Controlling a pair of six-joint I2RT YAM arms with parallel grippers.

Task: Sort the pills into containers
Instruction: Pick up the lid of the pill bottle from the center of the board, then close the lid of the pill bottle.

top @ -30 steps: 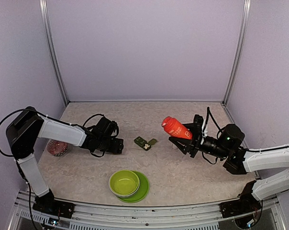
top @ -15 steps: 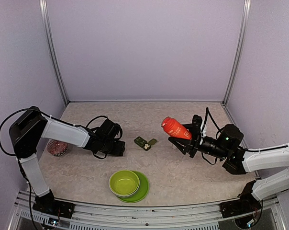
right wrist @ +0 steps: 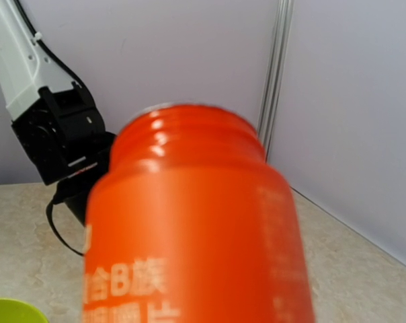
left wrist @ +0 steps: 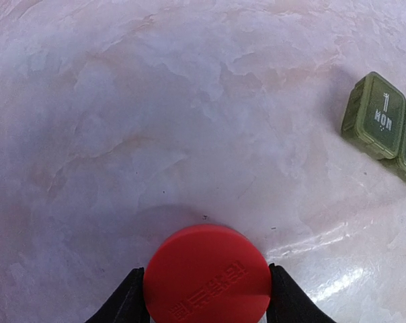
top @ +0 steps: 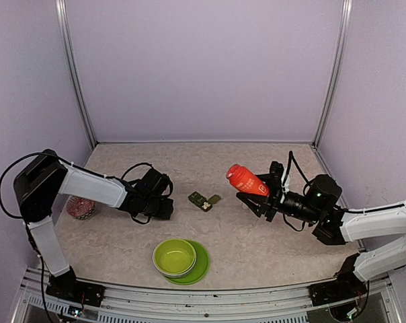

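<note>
- Near middle of the table [top: 270, 235], the lime-green bowl [top: 173, 256] sits on its matching plate [top: 202, 266], well apart from both arms.
- Over at the left edge, a small reddish round thing [top: 80, 207] is tucked in behind the left arm. It is too small to say what it is.
- The containers [top: 201, 200], the dark green strip box, lie mid-table between the two pincers and beyond the bowl. The left wrist view catches them at its right edge, with "MON" readable on the closed end lid.
- Only a stretch of marbled tabletop lies between that box and the left arm's fingers.
- The left pincer [top: 165, 208] is down low at the table, near the box on its left. Its dark fingers [left wrist: 124, 301] sit against both sides of a red cap [left wrist: 208, 272], closed onto it. The cap's embossed top faces up.
- The right pincer [top: 262, 194] is raised above the table to the right of the box and clamps the orange-red bottle [top: 246, 180] by its lower end.
- The bottle is tilted with its neck pointing left, threads bare. It fills most of the right wrist view, with the left arm behind it.
</note>
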